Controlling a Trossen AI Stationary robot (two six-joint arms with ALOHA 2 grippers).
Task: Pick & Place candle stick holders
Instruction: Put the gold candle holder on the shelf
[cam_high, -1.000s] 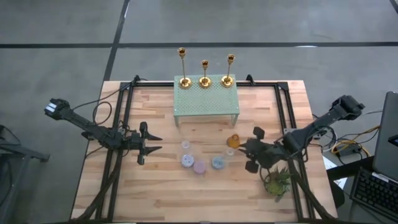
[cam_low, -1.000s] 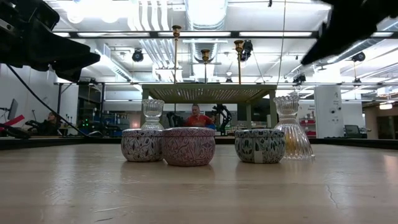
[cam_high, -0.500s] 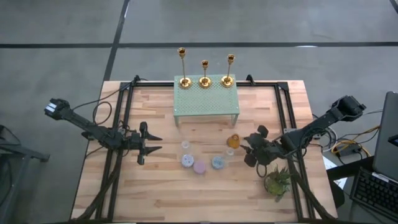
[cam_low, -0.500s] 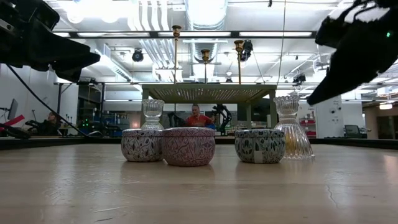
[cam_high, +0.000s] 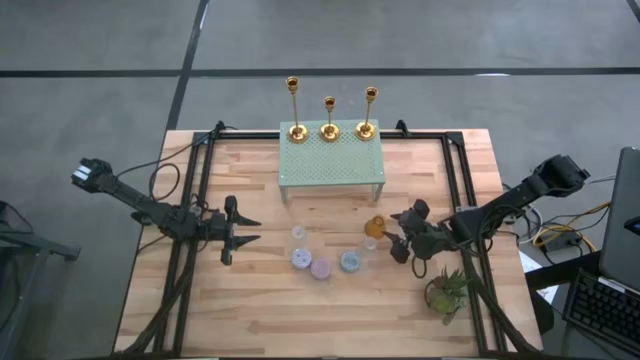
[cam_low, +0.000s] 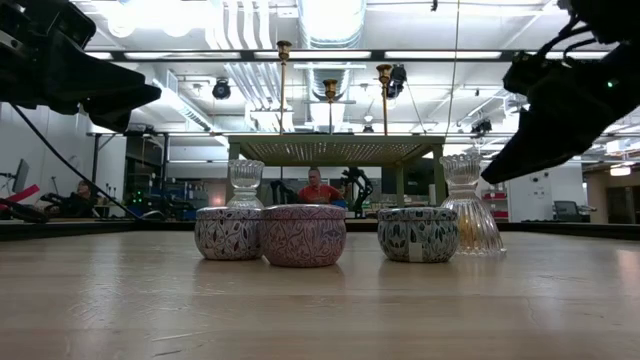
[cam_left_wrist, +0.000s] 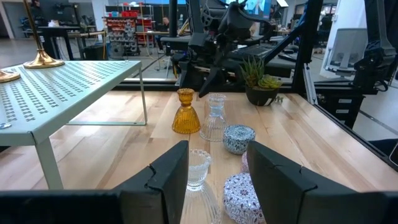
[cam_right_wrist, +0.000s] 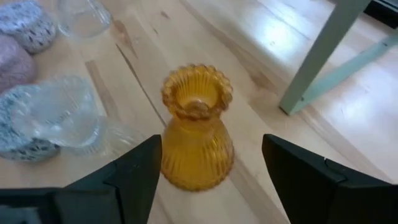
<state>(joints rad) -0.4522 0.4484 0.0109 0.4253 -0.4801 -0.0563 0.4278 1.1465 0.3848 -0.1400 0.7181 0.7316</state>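
Three candle stick holders (cam_high: 329, 118) behind amber jar (cam_right_wrist: 196, 127), right claw (cam_high: 398, 232) near.

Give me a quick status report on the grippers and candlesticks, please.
Right gripper open, reaching for amber holder. Left gripper open, waiting. Three gold candlesticks untouched on green shelf.

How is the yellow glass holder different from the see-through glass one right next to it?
The amber glass holder is orange-yellow, while the clear glass holder beside it has no colour. The right end effector is open with its fingers on either side of the amber one; the clear one sits outside them. Seen from the left wrist, the amber one is a little shorter than the clear one. Both are ribbed, upright, and wider at the bottom.
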